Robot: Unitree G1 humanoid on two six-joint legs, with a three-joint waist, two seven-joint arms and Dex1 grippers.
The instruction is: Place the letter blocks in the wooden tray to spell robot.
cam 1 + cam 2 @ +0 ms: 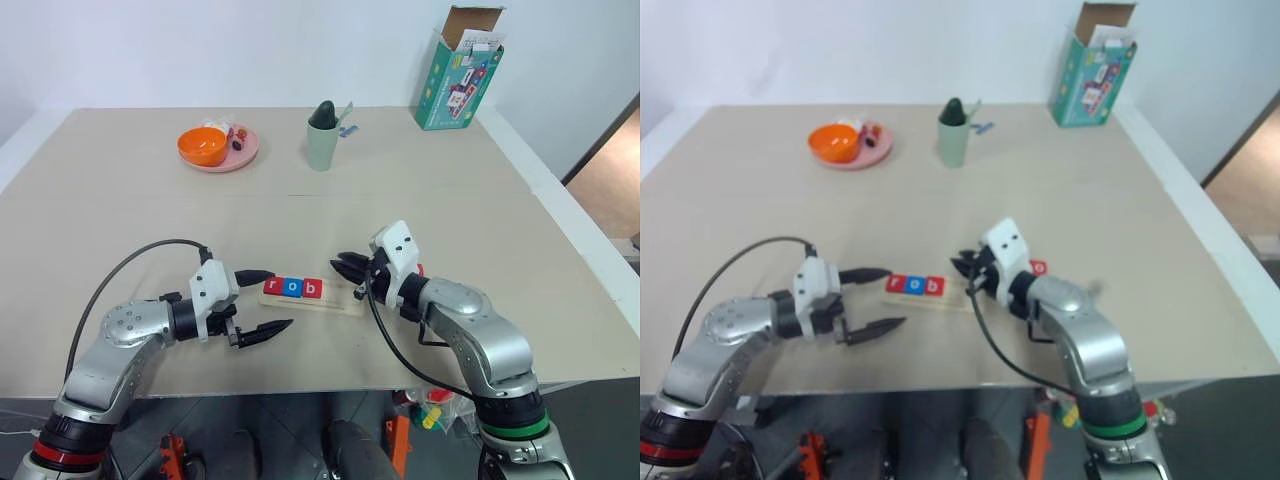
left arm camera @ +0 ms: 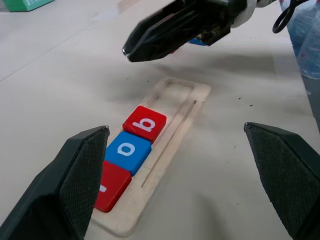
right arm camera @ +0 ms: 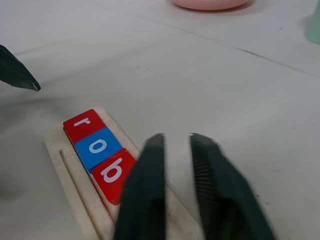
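Wooden tray (image 1: 312,296) holding r, o, b; the letter blocks (image 2: 144,124) look light, rigid, slick—pinch their edges. Left gripper (image 1: 262,303) open, right gripper (image 1: 347,265) closed, empty.

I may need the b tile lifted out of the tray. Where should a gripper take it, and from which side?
Probably from straight above, pinching the b tile by the two edges that run along the wooden tray. It lies flat with one side against the blue o tile, so the other pair is blocked.

Bright, even overhead light, soft shadows on table (image 1: 120,200); right wrist view's end effector (image 3: 175,145) motion-blurred.
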